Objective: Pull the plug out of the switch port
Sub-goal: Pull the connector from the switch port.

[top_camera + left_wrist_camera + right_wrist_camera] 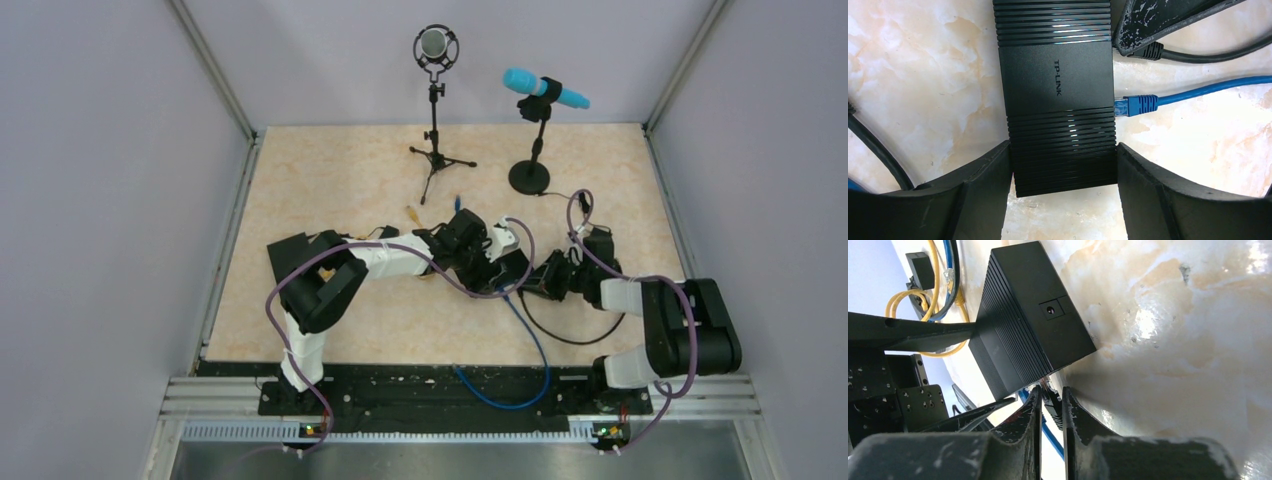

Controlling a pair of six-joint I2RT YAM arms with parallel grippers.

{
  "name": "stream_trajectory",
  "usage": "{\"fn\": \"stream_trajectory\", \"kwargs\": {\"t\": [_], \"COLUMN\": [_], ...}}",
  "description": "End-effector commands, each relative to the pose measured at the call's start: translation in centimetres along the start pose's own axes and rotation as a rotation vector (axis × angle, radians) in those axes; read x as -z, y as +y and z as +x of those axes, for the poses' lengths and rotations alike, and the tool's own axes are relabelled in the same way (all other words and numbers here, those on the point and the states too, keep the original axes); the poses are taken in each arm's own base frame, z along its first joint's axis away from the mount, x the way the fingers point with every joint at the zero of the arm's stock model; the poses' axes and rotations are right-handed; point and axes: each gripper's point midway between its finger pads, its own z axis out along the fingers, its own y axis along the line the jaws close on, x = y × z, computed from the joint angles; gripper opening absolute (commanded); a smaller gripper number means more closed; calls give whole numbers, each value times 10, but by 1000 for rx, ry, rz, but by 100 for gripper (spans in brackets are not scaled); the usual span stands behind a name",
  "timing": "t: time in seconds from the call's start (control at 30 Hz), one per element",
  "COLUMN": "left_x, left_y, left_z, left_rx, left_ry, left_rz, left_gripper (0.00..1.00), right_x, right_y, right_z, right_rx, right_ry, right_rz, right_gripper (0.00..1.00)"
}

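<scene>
The flat black TP-Link switch (pixel 1058 95) lies on the marble tabletop. My left gripper (pixel 1064 165) is shut on its near end, with a finger (pixel 983 190) against each long side. On the switch's right edge a black plug (pixel 1149 50) sits at the switch port, which the plug and a right-gripper finger (pixel 1168 20) hide. My right gripper (pixel 1051 395) is shut on that black plug (pixel 1053 407), just under the switch (pixel 1028 315). I cannot tell whether the plug is still seated. A blue plug (pixel 1135 105) is in a socket further along the same edge.
Yellow and blue cables (pixel 933 300) lie on the table beyond the switch. A blue cable (pixel 520 380) and a black cable (pixel 560 335) loop toward the arm bases. A tripod microphone stand (pixel 435 150) and a blue microphone on a round base (pixel 529 178) stand at the back.
</scene>
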Motion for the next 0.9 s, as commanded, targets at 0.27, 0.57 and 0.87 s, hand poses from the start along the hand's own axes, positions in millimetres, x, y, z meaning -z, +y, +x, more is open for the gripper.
{"fn": "stream_trajectory", "kwargs": {"t": [0.27, 0.57, 0.87], "left_x": [-2, 8, 12], "left_y": [-7, 8, 5], "left_z": [41, 44, 43], "left_rx": [62, 65, 64], "left_ry": [121, 115, 110], "left_rz": [30, 16, 26], "left_gripper": [58, 58, 62], "right_x": [5, 21, 67], "right_y": [-28, -46, -8], "right_z": [6, 4, -73], "right_rx": [29, 88, 195], "right_ry": [13, 21, -248], "right_rz": [151, 307, 430], "right_gripper": [0, 0, 0]}}
